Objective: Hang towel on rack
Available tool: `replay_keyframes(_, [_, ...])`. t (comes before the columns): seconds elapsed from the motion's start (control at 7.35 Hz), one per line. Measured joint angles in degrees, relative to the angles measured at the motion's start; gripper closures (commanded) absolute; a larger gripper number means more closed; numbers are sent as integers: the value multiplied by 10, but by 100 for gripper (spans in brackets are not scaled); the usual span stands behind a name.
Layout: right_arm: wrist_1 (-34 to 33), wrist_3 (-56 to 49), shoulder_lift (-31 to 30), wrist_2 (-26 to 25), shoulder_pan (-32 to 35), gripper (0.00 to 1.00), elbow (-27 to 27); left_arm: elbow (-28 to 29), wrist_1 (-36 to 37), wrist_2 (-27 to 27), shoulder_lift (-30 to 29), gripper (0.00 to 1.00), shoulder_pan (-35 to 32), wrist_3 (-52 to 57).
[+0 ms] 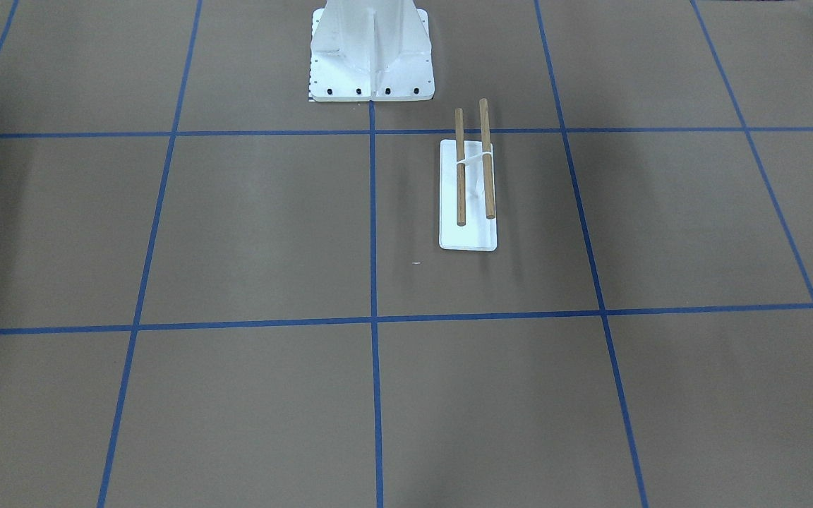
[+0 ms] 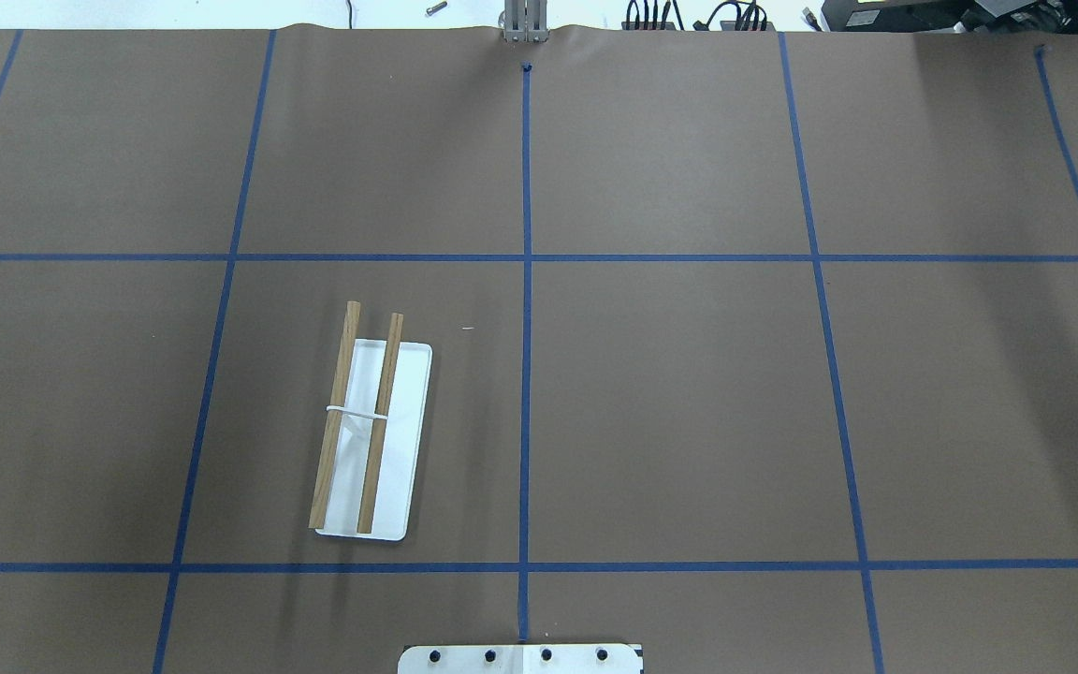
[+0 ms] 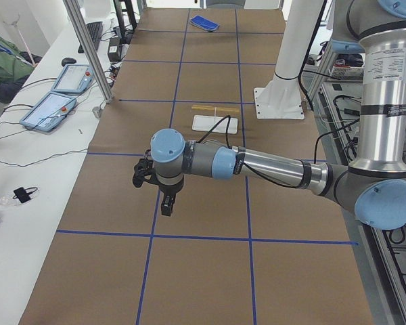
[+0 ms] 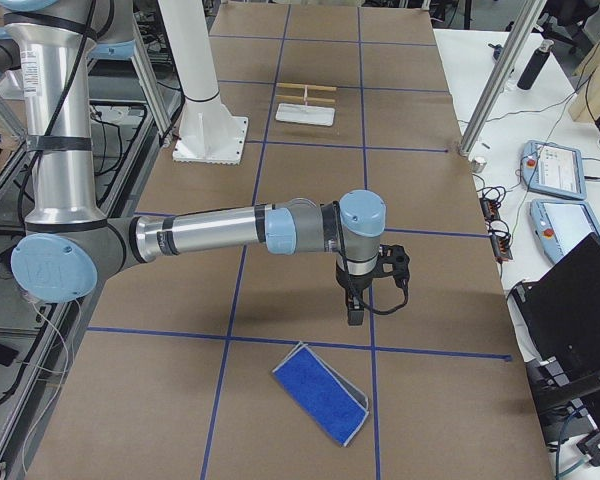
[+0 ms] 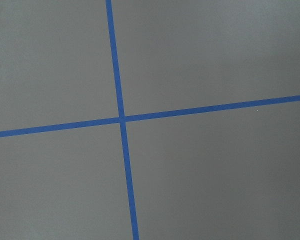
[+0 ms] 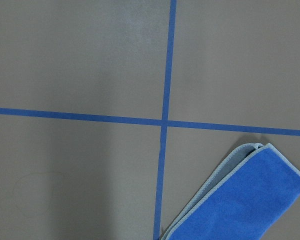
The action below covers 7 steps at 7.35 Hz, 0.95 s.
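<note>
The rack (image 1: 488,176) stands on the brown table: two brown dowels over a white base plate (image 1: 468,238). It also shows in the overhead view (image 2: 373,468) left of centre, and small in both side views (image 3: 215,123) (image 4: 305,108). The towel (image 4: 320,398), folded blue cloth with a grey hem, lies flat at the table's right end, far from the rack. It also shows in the right wrist view (image 6: 240,200) and far off in the left side view (image 3: 205,23). My right gripper (image 4: 355,316) hangs above the table near the towel. My left gripper (image 3: 166,210) hangs over the left end. I cannot tell whether either is open or shut.
The large white bolted pedestal (image 1: 371,63) stands at the robot's edge of the table, next to the rack. Blue tape lines (image 2: 526,281) grid the table. Side benches hold tablets (image 3: 49,110) (image 4: 552,165) and metal posts (image 4: 500,70).
</note>
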Motion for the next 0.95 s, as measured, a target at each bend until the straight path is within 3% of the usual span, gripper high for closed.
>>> replay_keyframes(0.95, [3,-3,-3,-3,-1,0,16,0,-26,0,-2,1,0,4])
